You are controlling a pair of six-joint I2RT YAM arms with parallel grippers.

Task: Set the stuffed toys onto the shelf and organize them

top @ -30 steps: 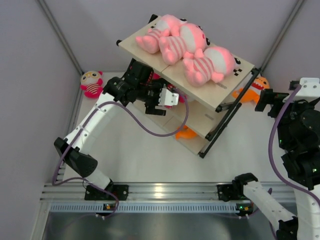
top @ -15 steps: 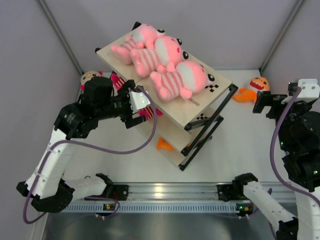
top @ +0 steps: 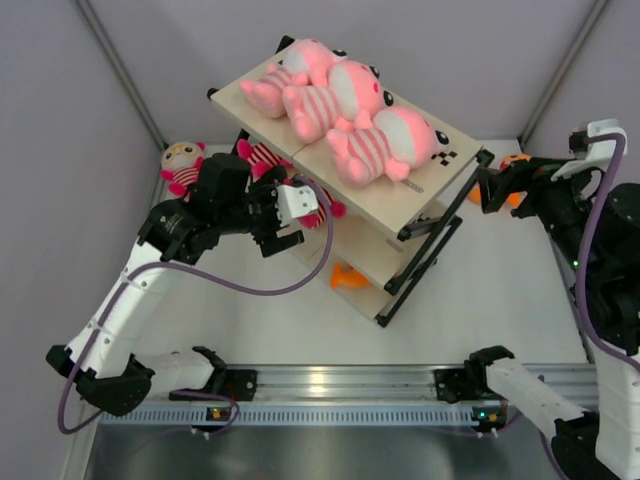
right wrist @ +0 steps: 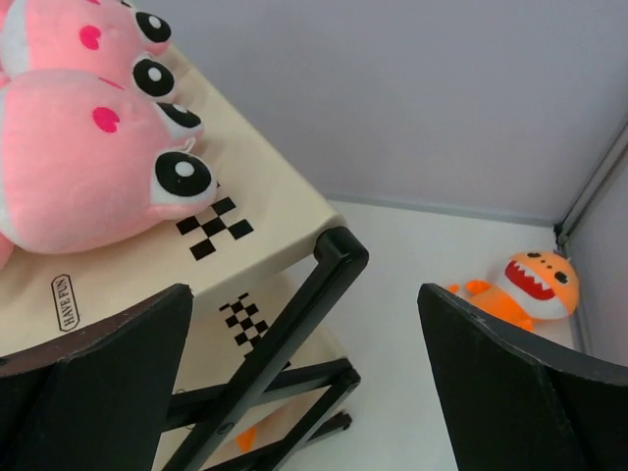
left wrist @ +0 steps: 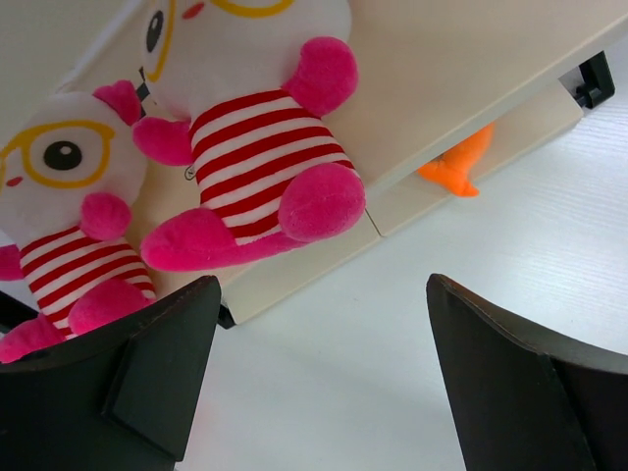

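Note:
The shelf stands mid-table, with three large pale-pink toys lying on its checkered top board. Two hot-pink striped toys lie on the middle board; they also show in the top view. My left gripper is open and empty, just in front of them. My right gripper is open and empty at the shelf's right corner. One orange toy sits on the table at the far right. Another orange toy lies on the bottom board.
A third hot-pink toy sits on the table at the far left, by the wall. Grey walls and corner posts close in the back and sides. The arms' base rail runs along the near edge.
The shelf slid left, then partway back right. My left gripper drew back left, out from the middle board. My right gripper moved left to the shelf's right corner.

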